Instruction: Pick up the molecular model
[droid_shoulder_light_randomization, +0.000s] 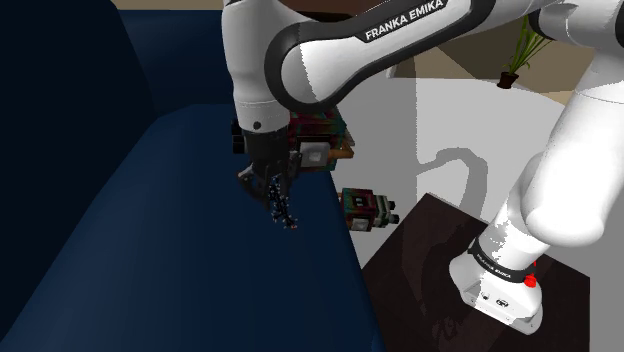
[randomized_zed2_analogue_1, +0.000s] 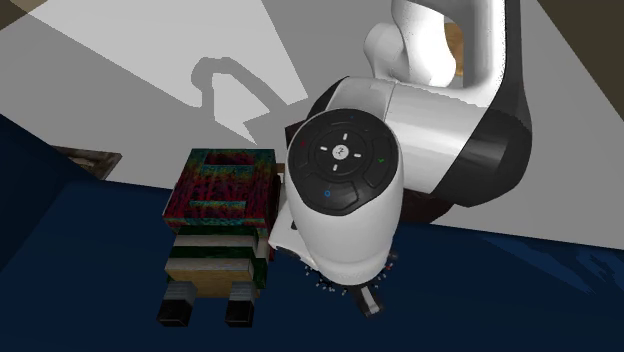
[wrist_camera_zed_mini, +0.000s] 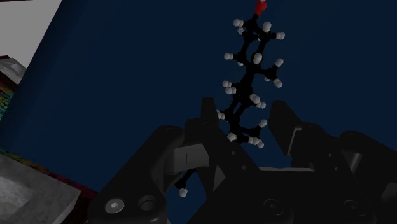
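pincer (wrist_camera_zed_mini: 245, 114) at molecular model (wrist_camera_zed_mini: 250, 63), which juts out beyond it; grip cannot be judged

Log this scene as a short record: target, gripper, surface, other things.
target: black stick-and-ball molecular model with white balls and one red end, at the gripper's tip
gripper: all-black two-finger gripper, pointing down over the seat; grip cannot be judged
surface: dark blue sofa seat
other things: multicoloured blocky toy close beside the wrist; second such toy beyond the seat's edge
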